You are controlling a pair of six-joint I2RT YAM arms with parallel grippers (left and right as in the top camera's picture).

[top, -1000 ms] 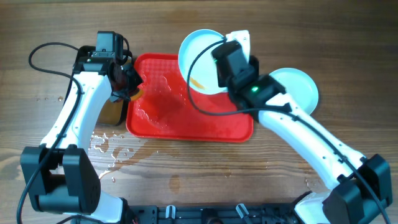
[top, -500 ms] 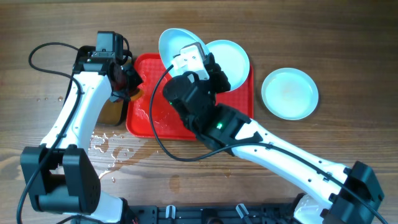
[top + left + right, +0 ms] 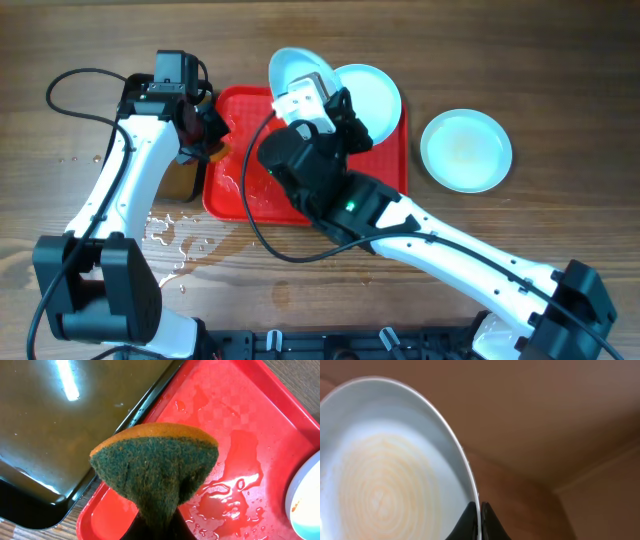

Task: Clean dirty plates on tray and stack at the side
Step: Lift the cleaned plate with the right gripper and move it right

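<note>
Here, the left gripper (image 3: 205, 140) grips a sponge (image 3: 155, 467) over the wet tray (image 3: 240, 190), a pan (image 3: 60, 425) beside its fingers. The right gripper (image 3: 479, 522) pinches a streaked plate (image 3: 385, 470) by its rim above the tray's far edge. Puddles (image 3: 165, 232) spot the wooden table (image 3: 560, 60).

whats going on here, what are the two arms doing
The right gripper pinches a sauce-smeared plate by its rim, tilted up over the far side of the tray. The left gripper holds a sponge above the tray's wet left end, beside the pan. A second plate lies at the tray's far right corner, and a third plate sits on the table to its right.
</note>
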